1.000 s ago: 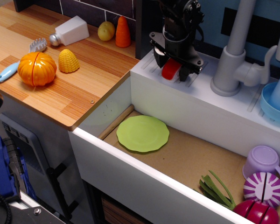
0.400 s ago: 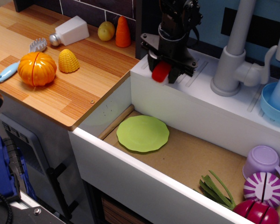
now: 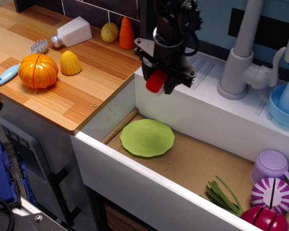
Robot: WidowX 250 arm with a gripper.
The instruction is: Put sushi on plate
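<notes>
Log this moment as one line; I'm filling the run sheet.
gripper: shut on sushi | sushi: airborne | plate: bare, in sink | step: place pending

We find no legible text, labels, brand marks, numbers or signs on any object or surface in this view

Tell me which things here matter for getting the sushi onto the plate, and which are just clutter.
In the job:
- sushi, held in the gripper
- plate, in the sink

Lying about:
- carrot
- corn
- pumpkin
- salt shaker
- purple cup
- blue bowl
- green leaves
</notes>
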